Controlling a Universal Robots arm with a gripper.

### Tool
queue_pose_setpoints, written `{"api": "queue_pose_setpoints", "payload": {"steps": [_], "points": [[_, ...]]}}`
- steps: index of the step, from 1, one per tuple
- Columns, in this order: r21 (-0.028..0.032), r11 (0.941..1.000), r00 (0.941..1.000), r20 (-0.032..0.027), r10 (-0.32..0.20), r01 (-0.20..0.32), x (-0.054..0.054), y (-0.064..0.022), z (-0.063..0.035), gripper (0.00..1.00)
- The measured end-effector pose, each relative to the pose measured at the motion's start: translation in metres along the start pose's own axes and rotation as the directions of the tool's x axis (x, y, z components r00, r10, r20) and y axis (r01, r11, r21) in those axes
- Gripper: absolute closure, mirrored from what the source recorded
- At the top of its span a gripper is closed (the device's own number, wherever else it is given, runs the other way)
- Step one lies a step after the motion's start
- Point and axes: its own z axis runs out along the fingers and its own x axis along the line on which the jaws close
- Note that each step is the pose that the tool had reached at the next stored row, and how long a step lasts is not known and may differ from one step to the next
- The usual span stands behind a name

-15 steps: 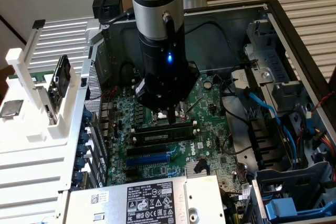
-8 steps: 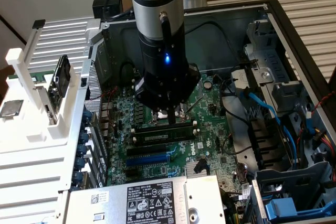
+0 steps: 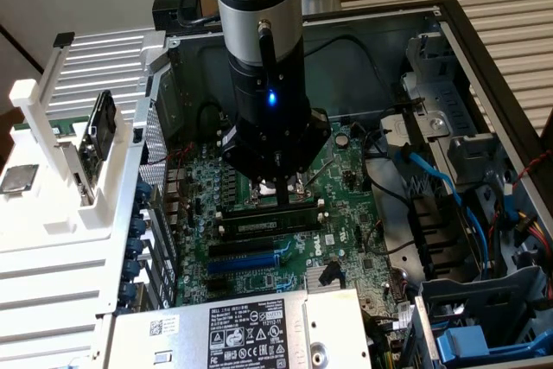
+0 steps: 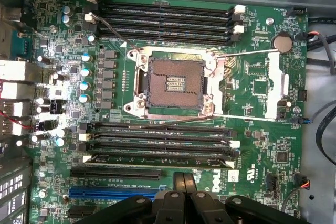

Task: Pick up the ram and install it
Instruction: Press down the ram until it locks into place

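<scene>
The gripper (image 3: 285,189) is closed up tight with nothing between its fingers, pressing down on the ram (image 3: 270,224), which already sits in one of the memory slots (image 4: 157,142) below the CPU socket (image 4: 176,83). Looks like the seating step, so I'd say what's needed now is an even, straight-down push. From the exterior view's left, the outside camera catches the white rack (image 3: 52,153) and the case (image 3: 484,66); the wrist camera gives the motherboard (image 4: 262,85) close up.

motherboard (image 4: 252,85): matt green board right under your gripper, you'll see shiny solder dots
CPU socket (image 4: 176,85): bright bare metal frame
gripper (image 4: 184,195): matt black, looks plastic
memory slots (image 4: 157,140): dull black plastic, just ahead of your fingers
</scene>
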Motion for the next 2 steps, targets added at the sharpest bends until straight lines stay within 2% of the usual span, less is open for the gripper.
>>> {"api": "queue_pose_setpoints", "payload": {"steps": [2], "points": [[0.0000,1.0000,1.0000,0.0000,0.000,0.000,0.0000,0.0000,0.0000,0.90]]}}
